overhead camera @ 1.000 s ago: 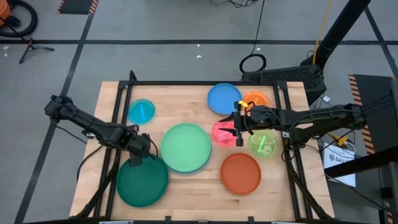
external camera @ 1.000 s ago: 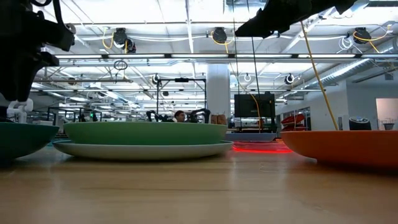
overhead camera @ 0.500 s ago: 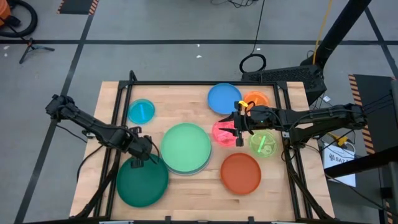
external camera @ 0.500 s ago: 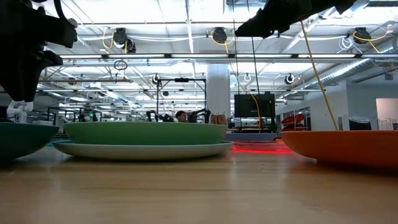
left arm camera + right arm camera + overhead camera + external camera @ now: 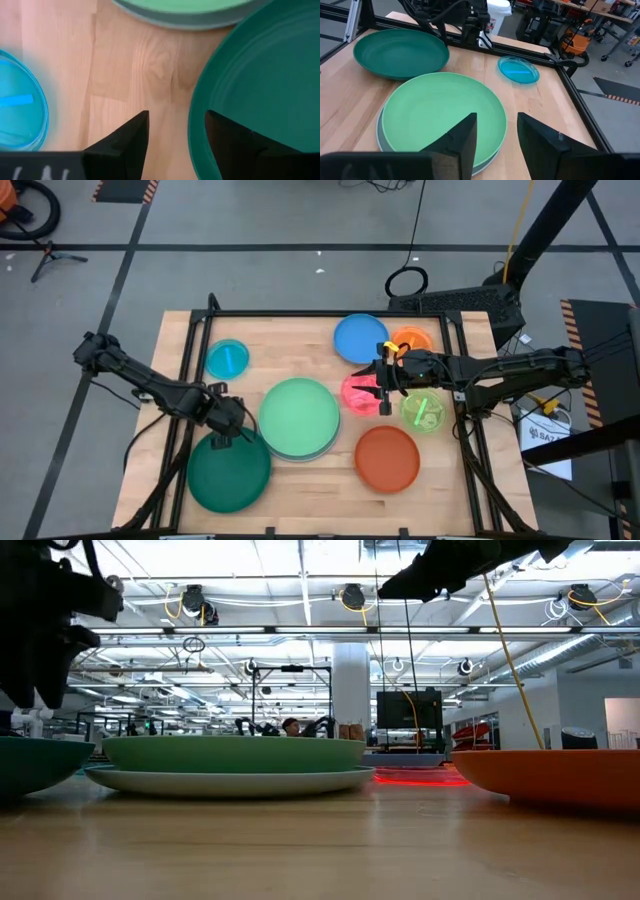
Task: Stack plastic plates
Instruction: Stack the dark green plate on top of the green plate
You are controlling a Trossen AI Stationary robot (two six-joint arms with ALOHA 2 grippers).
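High view shows the wooden bench (image 5: 290, 345) with the plates spread across it. Of the large ones, the dark green plate (image 5: 228, 472) lies at the near left corner, and the light green plate (image 5: 298, 415) sits in the middle, stacked on a pale plate (image 5: 322, 447) whose rim peeks out beneath it. Of the medium ones, the orange-red plate (image 5: 387, 459) lies near the front on the right and the blue plate (image 5: 360, 338) toward the back. The small ones follow: a cyan plate (image 5: 227, 359) at back left, a pink plate (image 5: 357, 392) just right of the stack, an orange plate (image 5: 415, 339) beside the blue one, and a lime plate (image 5: 424, 412) on the right. The left gripper (image 5: 222, 432) hangs over the dark green plate's back rim, its fingers (image 5: 131, 140) parted to either side of that rim without closing on it. The right gripper (image 5: 383, 392) hovers above the pink plate, fingers (image 5: 462, 135) apart and holding nothing.
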